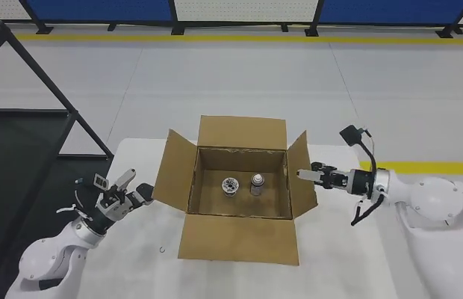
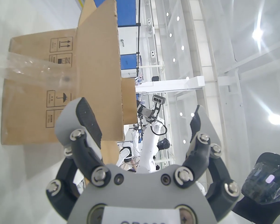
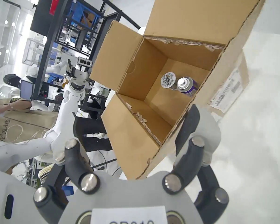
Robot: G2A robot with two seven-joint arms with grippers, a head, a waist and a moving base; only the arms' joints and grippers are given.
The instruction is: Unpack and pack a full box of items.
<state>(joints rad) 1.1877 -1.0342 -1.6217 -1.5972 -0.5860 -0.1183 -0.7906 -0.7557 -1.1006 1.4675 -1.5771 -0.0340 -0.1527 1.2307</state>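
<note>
Left gripper (image 2: 141, 108): mine, jaws wide apart, empty. It hangs over the table (image 1: 142, 254), just off the box's left flap (image 1: 172, 172) without touching it.

Right gripper (image 1: 305, 174): mine, jaws apart and clamped on nothing. It is held at the outer edge of the right flap (image 1: 300, 176). In my wrist view that flap's edge runs between the fingers, and one finger (image 3: 196, 122) sits close against its outer side. I cannot tell if they touch.

Box (image 1: 243, 161): brown cardboard, upright at mid-table between my two arms, with all four flaps folded outward.

Contents, on the box floor toward the far wall:
- Can (image 3: 185, 85): upright, purple body, pale top.
- Round item (image 3: 168, 80): silver, patterned top, just beside the can on the side toward my left arm.

Tape (image 2: 25, 68): clear strip across the box's left outer wall, next to printed handling marks.

Label (image 3: 226, 89): white, on the right outer wall.
</note>
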